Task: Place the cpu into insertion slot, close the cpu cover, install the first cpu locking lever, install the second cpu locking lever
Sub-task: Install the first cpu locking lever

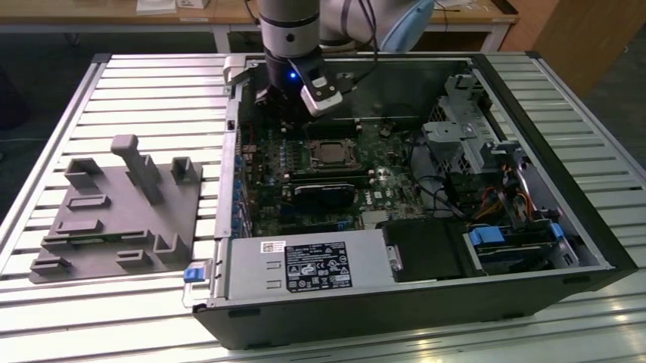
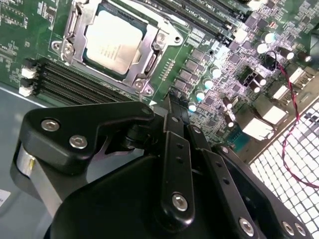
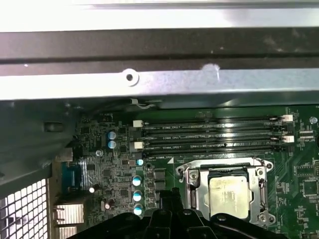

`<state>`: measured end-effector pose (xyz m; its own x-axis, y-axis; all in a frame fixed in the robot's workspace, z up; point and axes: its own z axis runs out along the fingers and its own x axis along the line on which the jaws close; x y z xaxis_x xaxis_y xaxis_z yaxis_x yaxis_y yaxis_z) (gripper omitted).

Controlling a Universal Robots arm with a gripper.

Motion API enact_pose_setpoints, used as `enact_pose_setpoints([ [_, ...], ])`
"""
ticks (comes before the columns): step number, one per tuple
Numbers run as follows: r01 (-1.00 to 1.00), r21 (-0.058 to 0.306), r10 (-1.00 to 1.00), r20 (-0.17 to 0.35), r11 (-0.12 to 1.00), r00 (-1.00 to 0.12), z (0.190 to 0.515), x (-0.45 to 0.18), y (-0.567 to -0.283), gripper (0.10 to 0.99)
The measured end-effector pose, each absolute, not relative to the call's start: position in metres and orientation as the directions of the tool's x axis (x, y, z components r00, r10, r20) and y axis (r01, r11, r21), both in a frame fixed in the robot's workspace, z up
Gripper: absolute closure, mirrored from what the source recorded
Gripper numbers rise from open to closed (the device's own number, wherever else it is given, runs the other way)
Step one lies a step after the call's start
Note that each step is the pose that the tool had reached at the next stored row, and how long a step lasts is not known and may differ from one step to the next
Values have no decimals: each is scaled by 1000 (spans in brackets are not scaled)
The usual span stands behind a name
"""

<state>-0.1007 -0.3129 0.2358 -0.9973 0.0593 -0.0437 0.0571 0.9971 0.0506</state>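
Note:
The cpu (image 2: 112,40), a silver-beige square chip, lies flat in the insertion slot (image 1: 328,154) on the green motherboard. The cpu cover (image 2: 149,62), a silvery frame with a square window, lies down around the chip's edges. Thin metal lever rods run along the socket's sides (image 3: 219,165); whether they are latched I cannot tell. My gripper (image 2: 170,102) hangs above the board beside the socket, toward the case's back wall, shut with nothing between its fingers. The first wrist view has the cpu (image 3: 229,191) just past the gripper (image 3: 172,194).
The open computer case (image 1: 565,227) lies on a slatted metal table. Long black memory slots (image 3: 209,137) run beside the socket. A black card (image 1: 325,193), drive bays (image 1: 474,144) and the power supply (image 1: 302,265) crowd the case. A grey fixture block (image 1: 121,212) stands at the exterior view's left.

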Motion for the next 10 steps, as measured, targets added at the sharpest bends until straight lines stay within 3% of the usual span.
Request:
enact_pose_setpoints([
  [10,47,75,51,-43,996,-998,242,-101,-313,980],
])
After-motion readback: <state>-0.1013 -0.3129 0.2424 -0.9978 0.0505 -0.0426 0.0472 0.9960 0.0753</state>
